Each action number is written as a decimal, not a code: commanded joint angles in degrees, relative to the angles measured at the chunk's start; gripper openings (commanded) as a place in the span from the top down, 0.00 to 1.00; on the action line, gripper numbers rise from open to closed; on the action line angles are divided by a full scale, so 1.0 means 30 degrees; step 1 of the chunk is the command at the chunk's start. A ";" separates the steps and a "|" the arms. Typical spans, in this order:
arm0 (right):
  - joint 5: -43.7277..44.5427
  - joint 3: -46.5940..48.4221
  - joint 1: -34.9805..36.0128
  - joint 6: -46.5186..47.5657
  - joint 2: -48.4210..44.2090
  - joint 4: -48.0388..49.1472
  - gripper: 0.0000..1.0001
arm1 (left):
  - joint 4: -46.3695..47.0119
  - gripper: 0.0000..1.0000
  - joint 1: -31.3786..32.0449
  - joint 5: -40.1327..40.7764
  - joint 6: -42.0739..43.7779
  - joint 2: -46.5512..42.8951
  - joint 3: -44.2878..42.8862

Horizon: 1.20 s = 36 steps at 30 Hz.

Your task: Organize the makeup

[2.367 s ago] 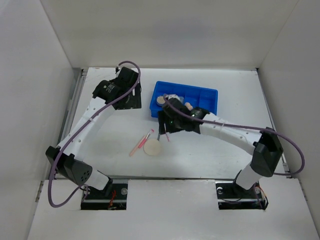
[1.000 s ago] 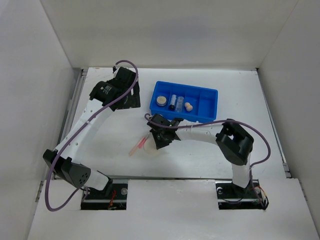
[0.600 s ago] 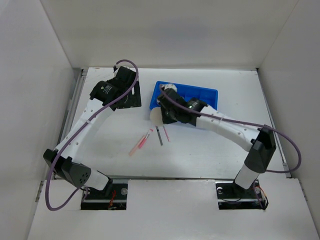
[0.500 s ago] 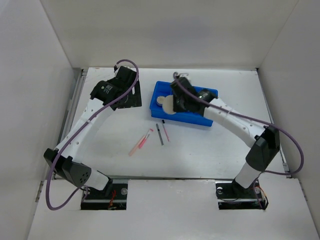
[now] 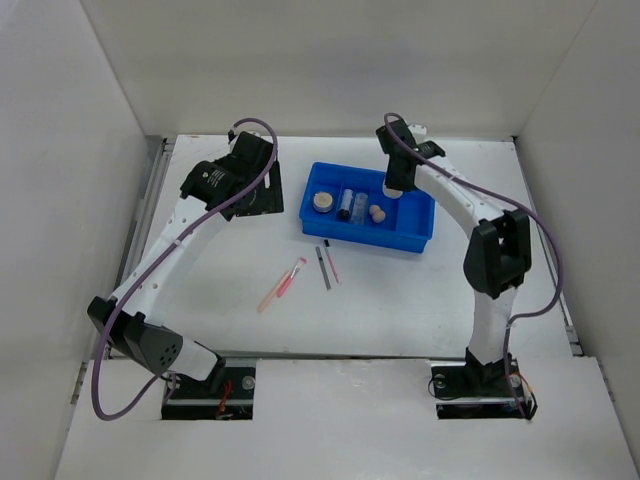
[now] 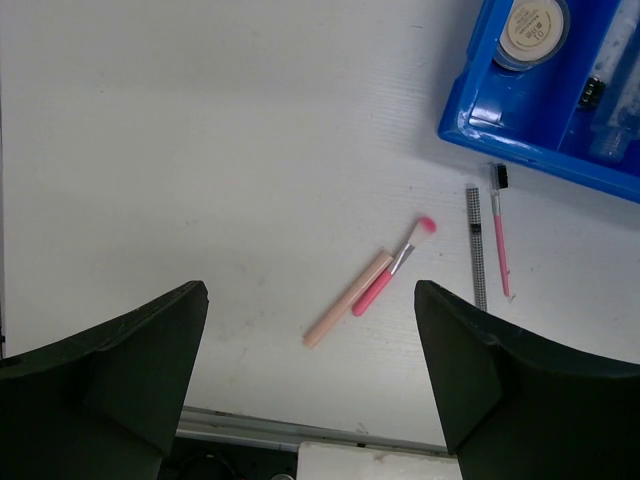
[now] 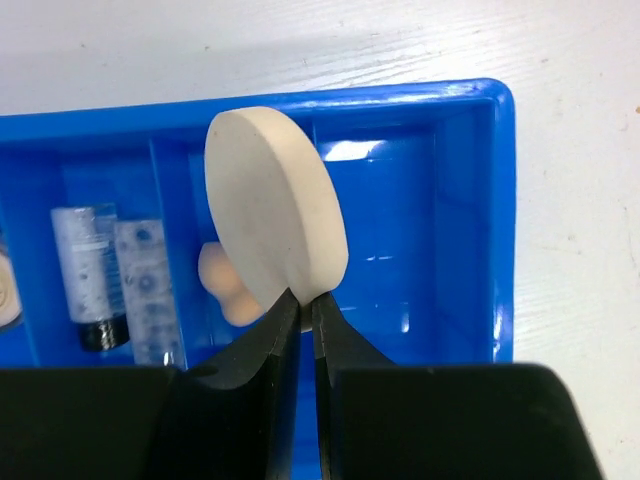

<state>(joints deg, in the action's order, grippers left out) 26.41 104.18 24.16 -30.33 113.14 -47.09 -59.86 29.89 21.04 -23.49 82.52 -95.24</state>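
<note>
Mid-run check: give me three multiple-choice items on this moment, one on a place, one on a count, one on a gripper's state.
1. Where is the cream puff?
A) pinched in the right gripper over the blue tray
B) lying flat in that tray
C) under the tray

2. How many thin sticks lie on the table outside the tray?
A) two
B) four
C) six

3. The left gripper is:
A) shut on a brush
B) shut on the compact
C) open and empty

Answers:
1 A: the right wrist view shows the puff's edge clamped between the jaws above the tray.
2 B: the left wrist view shows four.
3 C: its jaws stand wide apart with nothing between.
</note>
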 commanded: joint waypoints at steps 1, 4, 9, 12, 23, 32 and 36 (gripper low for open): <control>0.0368 0.1658 -0.0230 0.0556 0.0865 -0.0328 0.87 | -0.0117 0.18 -0.0061 0.0195 0.0182 -0.0466 -0.0538; -0.0365 0.2009 -0.0232 0.0558 0.1249 -0.0328 0.87 | -0.0117 0.18 -0.0061 0.0195 0.0182 -0.0466 -0.0538; -0.1449 0.1835 -0.0232 0.0558 0.1426 0.0108 0.87 | -0.0117 0.18 -0.0061 0.0195 0.0182 -0.0466 -0.0538; -0.2151 0.1163 -0.0232 0.0558 0.1221 0.0519 0.86 | -0.0117 0.18 -0.0061 0.0195 0.0182 -0.0466 -0.0538; -0.1658 0.1367 -0.0232 0.0734 0.0316 -0.0035 0.43 | -0.0117 0.17 -0.0061 0.0195 0.0006 -0.0642 -0.0188; -0.3438 -0.4191 0.2662 0.0939 -0.5859 0.2011 0.64 | 0.0850 0.17 -0.0264 0.1831 0.0358 -0.0642 0.2651; -0.5170 -0.6540 0.6177 -0.0434 -0.5958 0.2978 0.63 | 0.0118 0.17 -0.0793 0.1544 -0.0199 -0.0378 0.3268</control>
<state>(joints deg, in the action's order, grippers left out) 16.82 88.75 35.86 -29.21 93.76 -42.26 -58.52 28.60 23.94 -23.42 82.13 -86.39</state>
